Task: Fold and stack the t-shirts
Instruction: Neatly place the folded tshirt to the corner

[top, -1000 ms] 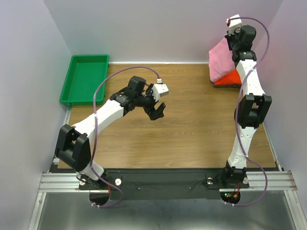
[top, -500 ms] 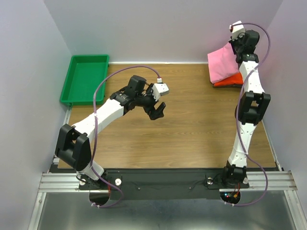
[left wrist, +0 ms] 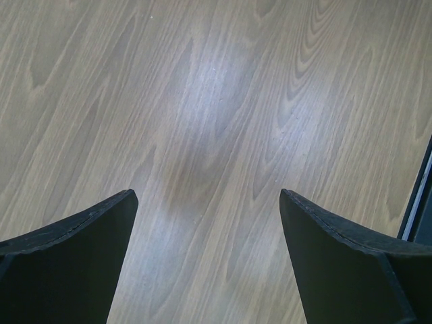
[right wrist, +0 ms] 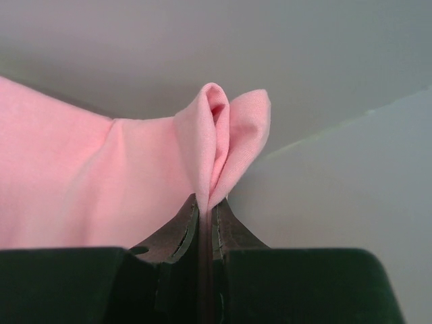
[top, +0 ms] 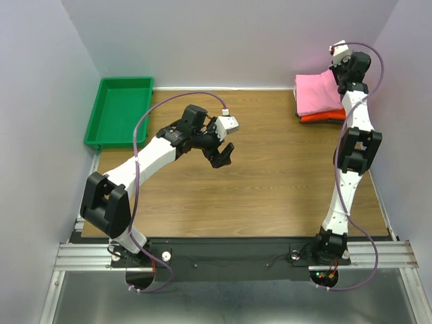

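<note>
Pink t-shirt [top: 316,93], folded, lies on the orange-red t-shirt [top: 324,117] at the far right corner of the table [top: 270,182]. My right gripper [right wrist: 206,202] is pinched tight on a fold of the pink cloth. My left gripper [left wrist: 208,209] hangs wide open above the tabletop, holding nothing.

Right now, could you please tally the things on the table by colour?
Pink shirt: 1
Orange-red shirt: 1
Green tray: 1
Dark shirt: 1
Total: 4
</note>
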### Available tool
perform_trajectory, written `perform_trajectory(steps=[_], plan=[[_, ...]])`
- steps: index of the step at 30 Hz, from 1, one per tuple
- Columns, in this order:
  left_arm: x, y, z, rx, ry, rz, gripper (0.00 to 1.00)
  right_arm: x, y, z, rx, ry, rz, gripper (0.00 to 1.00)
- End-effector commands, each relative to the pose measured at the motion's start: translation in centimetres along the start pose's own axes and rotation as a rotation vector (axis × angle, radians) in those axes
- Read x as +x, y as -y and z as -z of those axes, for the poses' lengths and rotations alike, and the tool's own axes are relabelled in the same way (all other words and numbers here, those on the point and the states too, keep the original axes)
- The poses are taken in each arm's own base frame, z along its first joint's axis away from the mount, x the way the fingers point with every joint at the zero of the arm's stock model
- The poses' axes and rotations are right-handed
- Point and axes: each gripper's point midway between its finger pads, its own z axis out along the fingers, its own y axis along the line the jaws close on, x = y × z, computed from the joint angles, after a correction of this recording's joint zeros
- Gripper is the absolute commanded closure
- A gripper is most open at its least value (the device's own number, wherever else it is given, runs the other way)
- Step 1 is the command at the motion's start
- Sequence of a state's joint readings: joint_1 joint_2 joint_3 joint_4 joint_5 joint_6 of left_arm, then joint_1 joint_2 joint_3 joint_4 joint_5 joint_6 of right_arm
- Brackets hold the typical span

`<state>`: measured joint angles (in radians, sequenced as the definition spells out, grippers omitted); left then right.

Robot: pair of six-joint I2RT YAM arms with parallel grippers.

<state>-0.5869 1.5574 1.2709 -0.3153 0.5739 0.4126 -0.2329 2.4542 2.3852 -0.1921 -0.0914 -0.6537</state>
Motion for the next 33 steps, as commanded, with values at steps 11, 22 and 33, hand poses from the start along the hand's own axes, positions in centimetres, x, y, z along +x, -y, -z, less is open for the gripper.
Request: perform_trajectory(steps=[11, 22, 33], plan=[[-1.9, -0.7, 1.1, -0.009, 0.042, 0.001, 0.01, -0.8, 3.6, -0.7, 0.133, 0.066, 0.025, 0.29], [-1.7, -1.5, 2.6, -0.06, 0.077, 0.045, 0.01, -3.2, 4.3, 3.1, 0.136, 0.074, -0.107, 0.16], [-1.9, -4.6, 6.3, -0.154, 0.158, 0.202, 0.01, -8.3, 0.3, 13.3, -0.104, 0.068, -0.425, 0.0]])
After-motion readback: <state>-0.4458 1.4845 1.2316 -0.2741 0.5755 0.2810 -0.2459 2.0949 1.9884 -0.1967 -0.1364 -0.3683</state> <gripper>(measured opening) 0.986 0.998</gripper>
